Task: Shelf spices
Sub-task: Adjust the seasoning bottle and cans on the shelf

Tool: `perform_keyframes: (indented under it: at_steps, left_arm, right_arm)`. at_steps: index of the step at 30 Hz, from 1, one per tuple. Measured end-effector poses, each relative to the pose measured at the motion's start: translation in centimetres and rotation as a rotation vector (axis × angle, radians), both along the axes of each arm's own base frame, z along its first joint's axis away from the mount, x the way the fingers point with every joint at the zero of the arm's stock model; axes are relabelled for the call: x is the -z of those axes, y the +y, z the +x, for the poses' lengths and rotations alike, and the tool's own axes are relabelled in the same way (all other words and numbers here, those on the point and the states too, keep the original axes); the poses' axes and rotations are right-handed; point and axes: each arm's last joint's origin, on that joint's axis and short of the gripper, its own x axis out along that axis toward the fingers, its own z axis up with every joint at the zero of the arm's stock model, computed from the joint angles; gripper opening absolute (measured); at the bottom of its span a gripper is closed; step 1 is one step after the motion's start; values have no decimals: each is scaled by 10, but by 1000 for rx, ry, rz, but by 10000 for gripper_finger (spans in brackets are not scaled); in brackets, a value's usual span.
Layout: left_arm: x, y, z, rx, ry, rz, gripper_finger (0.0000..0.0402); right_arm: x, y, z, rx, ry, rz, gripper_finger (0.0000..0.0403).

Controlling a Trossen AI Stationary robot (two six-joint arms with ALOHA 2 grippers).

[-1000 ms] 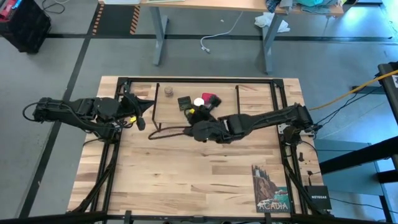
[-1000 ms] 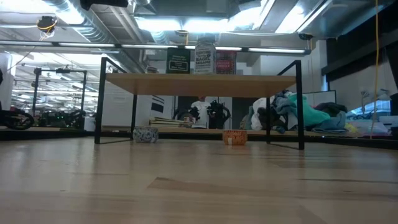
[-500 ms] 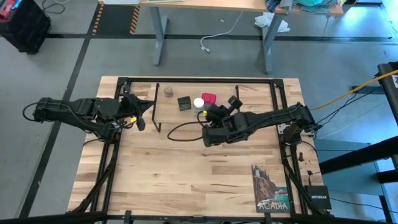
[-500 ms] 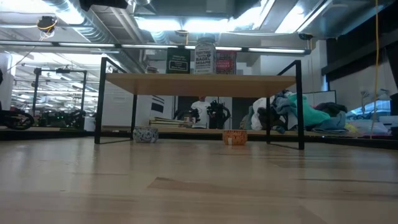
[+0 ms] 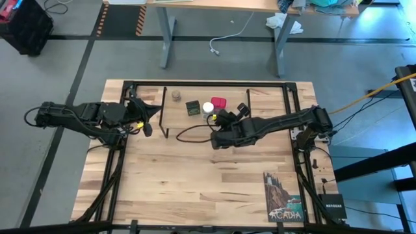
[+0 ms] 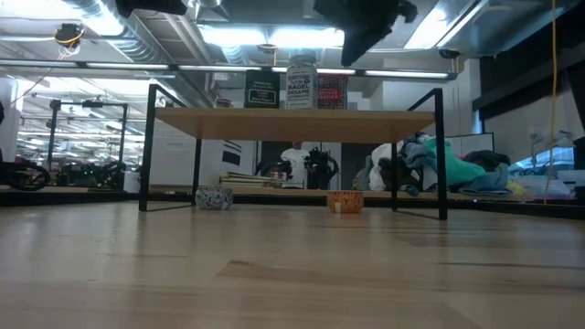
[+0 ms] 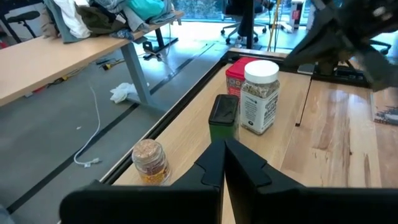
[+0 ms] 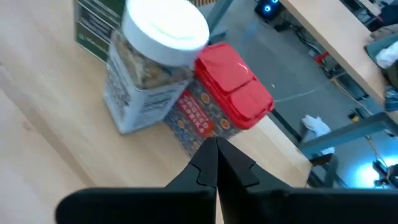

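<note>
Spices stand on shelf: white-capped jar and red tin just ahead of right hand, fingers together, empty. Left hand likewise shut.

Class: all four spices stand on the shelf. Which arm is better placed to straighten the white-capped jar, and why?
Probably the right. Its gripper, shut, hangs just beside the white-capped jar on the shelf. The left gripper, also shut, waits off the shelf's far end.

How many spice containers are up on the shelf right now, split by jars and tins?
Jars: 2, the tan-grey jar and the white-capped jar
Tins: 2, the dark tin and the red tin
Total: 4, all on the shelf
</note>
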Motion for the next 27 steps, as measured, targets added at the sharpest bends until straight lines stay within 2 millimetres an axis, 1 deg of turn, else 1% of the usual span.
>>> perform_keyframes:
  at_steps: [3, 6, 14, 18, 24, 27]
  left_arm:
    - [0, 0, 0, 0, -1, 0, 4]
    - [0, 0, 0, 0, -1, 0, 4]
    - [0, 0, 0, -1, -4, -2, 4]
    - [0, 0, 0, -2, -5, -4, 4]
    - [0, 0, 0, -2, -4, -4, 4]
    - [0, 0, 0, -2, -3, -4, 4]
  right_arm:
    - [3, 0, -1, -2, -32, 7, 0]
    - [1, -2, -8, 0, -42, 31, 0]
    - [21, -18, -9, 30, -29, 58, 0]
    - [32, -21, -3, 1, -64, 57, 0]
    - [33, -35, -3, 13, -68, 62, 0]
    - [32, -40, 1, 4, -84, 51, 0]
